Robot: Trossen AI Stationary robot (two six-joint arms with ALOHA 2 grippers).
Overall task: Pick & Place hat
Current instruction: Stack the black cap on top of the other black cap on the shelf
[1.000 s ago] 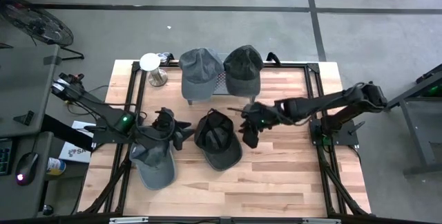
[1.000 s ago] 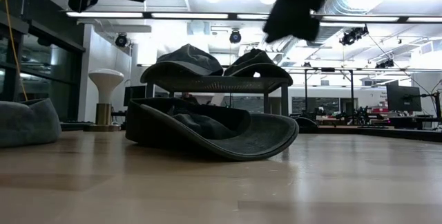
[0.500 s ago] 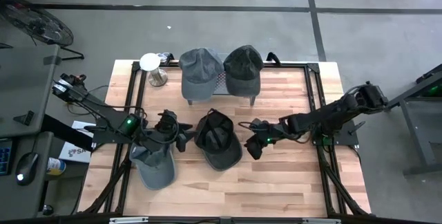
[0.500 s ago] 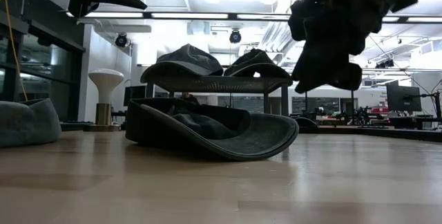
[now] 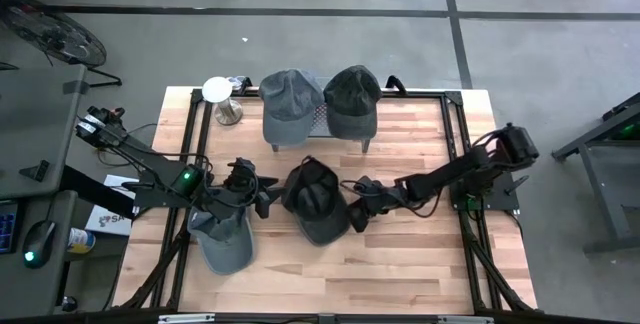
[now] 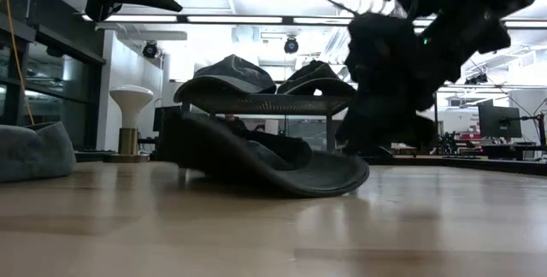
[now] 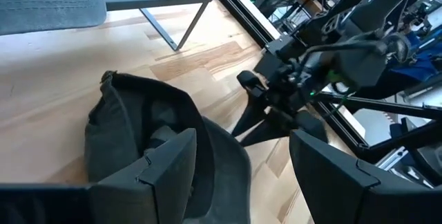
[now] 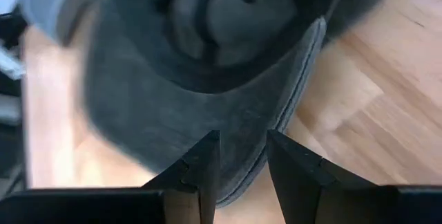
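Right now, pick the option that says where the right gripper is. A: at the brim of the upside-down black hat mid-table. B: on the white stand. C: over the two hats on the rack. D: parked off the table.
A: the right gripper is down at the edge of the black hat, and the right wrist view shows its fingers open around that brim.

Dark cap brim between parted fingers, wooden table
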